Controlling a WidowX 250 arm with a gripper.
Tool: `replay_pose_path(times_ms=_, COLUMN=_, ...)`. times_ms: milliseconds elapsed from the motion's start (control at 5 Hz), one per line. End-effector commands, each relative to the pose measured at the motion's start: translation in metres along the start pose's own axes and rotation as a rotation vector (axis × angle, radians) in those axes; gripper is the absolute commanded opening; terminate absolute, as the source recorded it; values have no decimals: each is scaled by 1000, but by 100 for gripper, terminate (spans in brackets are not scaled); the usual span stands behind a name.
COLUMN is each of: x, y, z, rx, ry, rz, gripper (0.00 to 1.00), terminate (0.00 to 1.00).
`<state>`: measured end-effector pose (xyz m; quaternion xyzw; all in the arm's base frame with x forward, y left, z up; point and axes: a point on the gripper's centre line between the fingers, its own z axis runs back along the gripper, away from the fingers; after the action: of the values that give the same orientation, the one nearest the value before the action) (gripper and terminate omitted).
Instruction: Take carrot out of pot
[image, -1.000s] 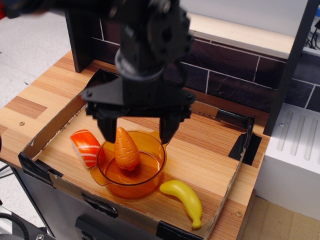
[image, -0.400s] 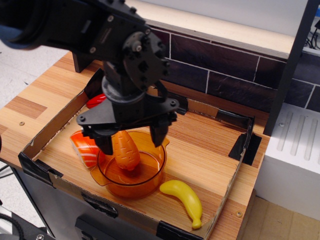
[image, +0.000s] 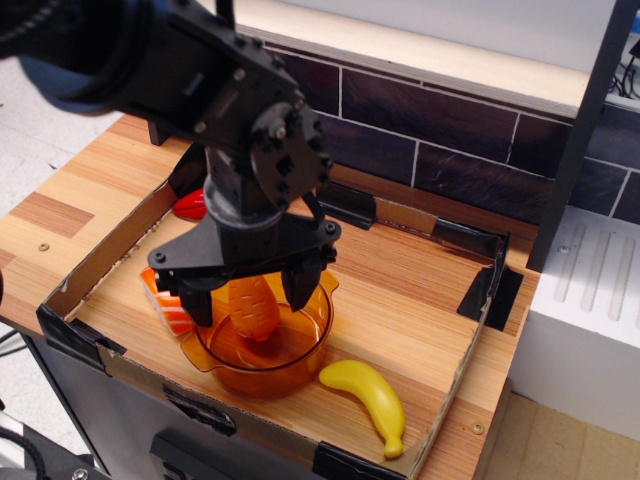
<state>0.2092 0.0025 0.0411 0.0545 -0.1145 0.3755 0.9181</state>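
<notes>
The orange toy carrot (image: 252, 308) stands tilted inside the translucent orange pot (image: 300, 360), near the front left of the cardboard tray. My black gripper (image: 248, 298) hangs right over the pot with its jaws open. One finger (image: 198, 298) is at the pot's left rim and the other (image: 302, 288) at its right side, with the carrot between them. The fingers do not appear to press on the carrot. The carrot's top is partly hidden by the gripper body.
A striped orange-and-white sushi piece (image: 165, 300) lies just left of the pot, partly hidden. A yellow banana (image: 370, 398) lies to the pot's right front. A red object (image: 190, 203) sits behind the gripper. The low cardboard tray wall (image: 470, 300) rings the area; a dark tiled wall stands behind.
The gripper has come down and shifted left over the pot, its open fingers now straddling the carrot. The carrot and pot have not moved.
</notes>
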Motion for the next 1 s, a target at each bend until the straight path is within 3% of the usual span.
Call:
replay_pose_path(times_ms=0, x=-3, y=-16, z=-7, rx=-30, ry=7, rz=28, gripper=100, terminate=0)
replay_pose_path(times_ms=800, x=-1, y=-21, z=-21, rx=11, ry=5, rz=43, gripper=100, terminate=0)
